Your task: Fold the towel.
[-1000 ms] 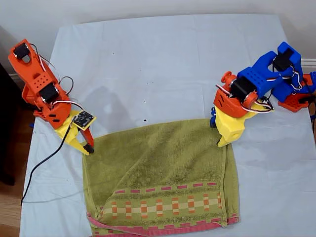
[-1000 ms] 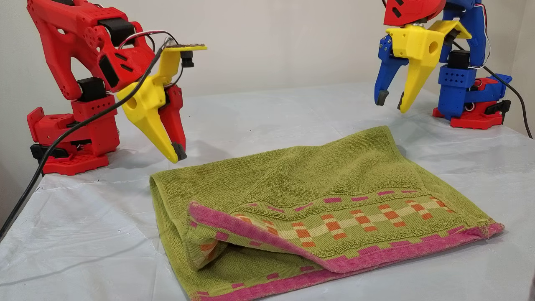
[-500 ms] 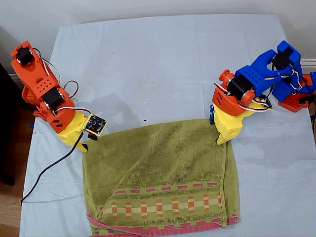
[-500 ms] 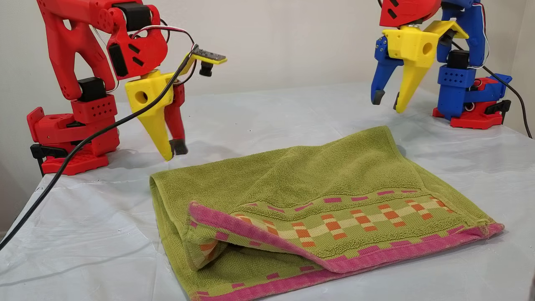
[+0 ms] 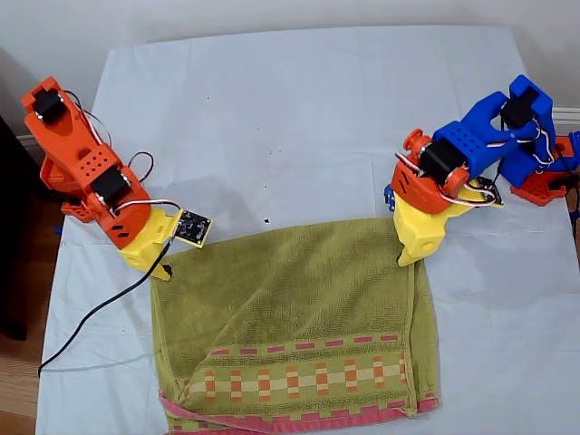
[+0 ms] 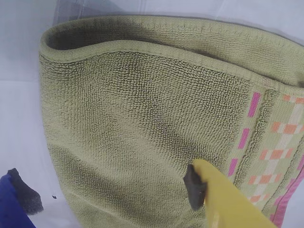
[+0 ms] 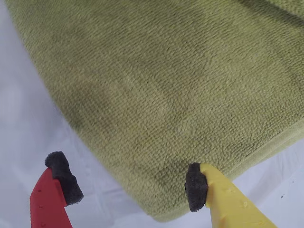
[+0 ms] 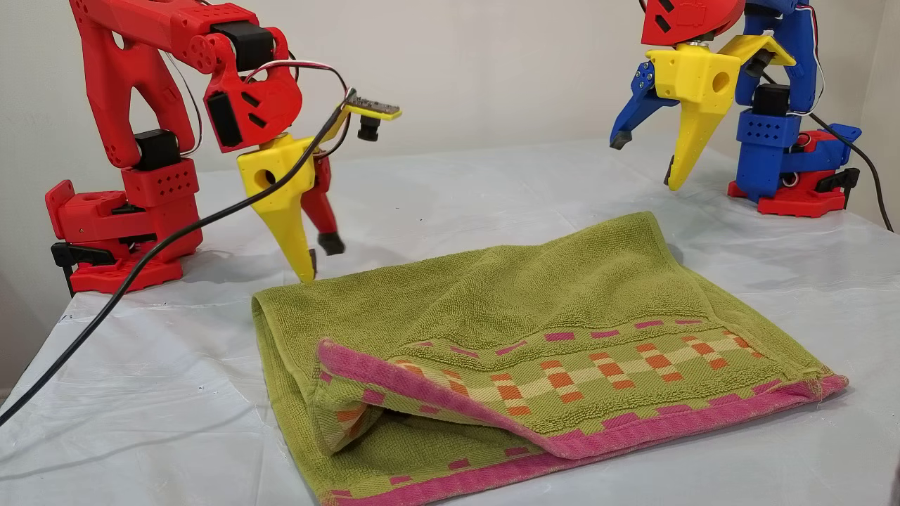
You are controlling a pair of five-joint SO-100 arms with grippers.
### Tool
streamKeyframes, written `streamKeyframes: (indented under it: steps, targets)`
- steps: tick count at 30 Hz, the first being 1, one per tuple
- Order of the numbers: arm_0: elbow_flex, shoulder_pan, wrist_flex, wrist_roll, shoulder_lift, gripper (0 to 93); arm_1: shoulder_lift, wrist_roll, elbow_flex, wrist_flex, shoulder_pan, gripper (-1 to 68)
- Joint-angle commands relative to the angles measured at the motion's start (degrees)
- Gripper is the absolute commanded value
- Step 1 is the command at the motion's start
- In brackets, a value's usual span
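Observation:
The olive-green towel (image 5: pixel 290 317) lies folded in half on the white sheet, its pink hems and orange-and-cream band toward the near edge in the exterior view. It also fills the first wrist view (image 6: pixel 142 118) and the second wrist view (image 7: pixel 166 85). My first gripper (image 5: pixel 396 231), blue and yellow, hovers open above the towel's far corner on the exterior view's right (image 8: pixel 644 164). My second gripper (image 5: pixel 168 267), red and yellow, stands open low over the far corner on the exterior view's left (image 8: pixel 320 258), yellow tip close to the fold. Neither holds anything.
A white sheet (image 5: pixel 290 118) covers the table. The red arm's base (image 8: pixel 119 225) sits at the other view's left, the blue arm's base (image 8: pixel 794 176) at its right. A black cable (image 5: pixel 86 317) trails from the red arm over the sheet's edge.
My second gripper has swung in toward the towel's corner, turned more upright and opened. My first gripper's blue finger has spread wider. The towel has not moved.

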Motion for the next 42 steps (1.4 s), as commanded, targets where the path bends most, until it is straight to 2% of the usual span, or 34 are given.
streamKeyframes:
  steps: [1, 7, 15, 23, 31, 35, 37, 40, 42]
  targets:
    - [0.44, 1.41, 2.37, -6.33, 4.04, 49.9, 2.99, 1.41, 1.05, 0.18, 0.79, 65.2]
    - [2.99, 4.48, 3.52, -15.12, 5.45, 48.6, 3.87, 2.99, 6.15, 0.18, 1.49, 63.4]
    - [3.34, 4.04, -4.31, -18.11, 0.00, 48.2, 2.99, 4.83, 7.29, 0.18, 1.76, 62.4]
    - [4.66, 4.92, -9.84, -22.06, -3.08, 46.6, -4.31, 4.13, -3.25, 0.18, 2.46, 60.6]
    - [8.35, 6.06, -10.11, -27.86, -2.29, 43.9, -4.66, 3.43, -4.31, 0.18, 2.99, 59.9]
    - [10.02, 6.33, -9.49, -29.71, -0.62, 42.1, -5.62, 3.34, -5.63, 0.18, 2.99, 63.1]
    - [10.11, 5.98, -9.58, -29.18, -1.05, 36.7, -5.80, 3.69, -6.24, 0.18, 2.99, 62.6]
    - [11.78, 5.89, -11.07, -29.71, 0.00, 12.0, -6.06, 3.60, -6.86, 0.18, 2.99, 60.7]
    - [11.78, 5.89, -9.76, -30.41, 0.53, 2.1, -6.42, 3.08, -7.65, 0.18, 2.99, 59.2]
